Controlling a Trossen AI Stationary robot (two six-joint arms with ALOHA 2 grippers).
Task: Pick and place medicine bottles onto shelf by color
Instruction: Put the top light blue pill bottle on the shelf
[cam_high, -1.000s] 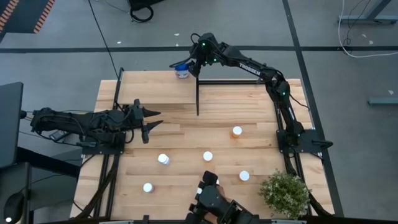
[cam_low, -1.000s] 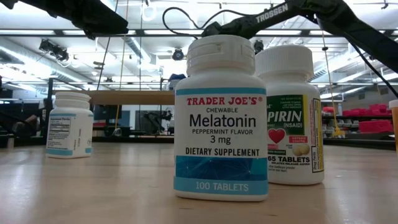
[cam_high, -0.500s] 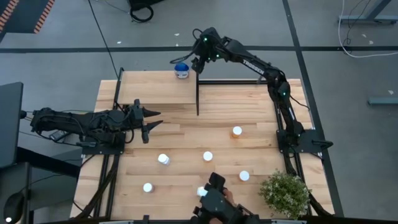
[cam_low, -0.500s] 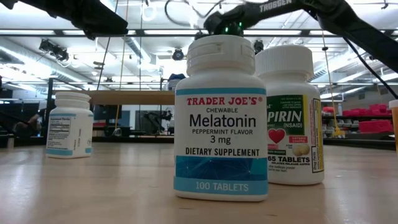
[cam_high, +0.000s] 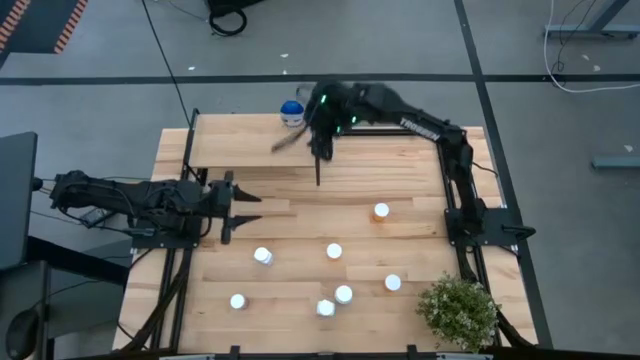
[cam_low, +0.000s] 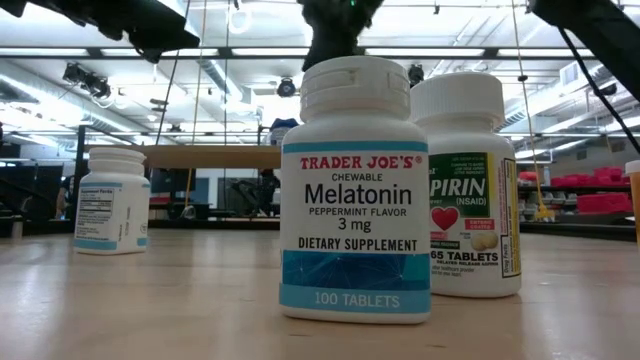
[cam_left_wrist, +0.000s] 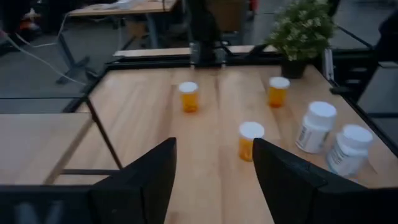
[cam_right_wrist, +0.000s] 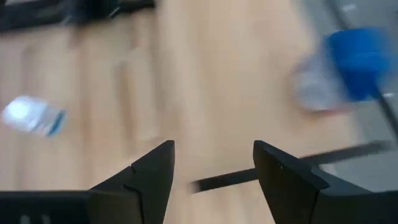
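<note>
Blue-topped bottle stands on shelf, upper centre; right gripper open, empty beside it; left gripper open, mid-left, moving

The right gripper has swung back from the blue-topped bottle; two more bottles now show at the near edge.

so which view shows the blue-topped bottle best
The high view: the blue-topped bottle stands whole on the shelf at its far edge. The right wrist view catches it only smeared. The left wrist view misses it; in the low view I cannot tell.
</note>
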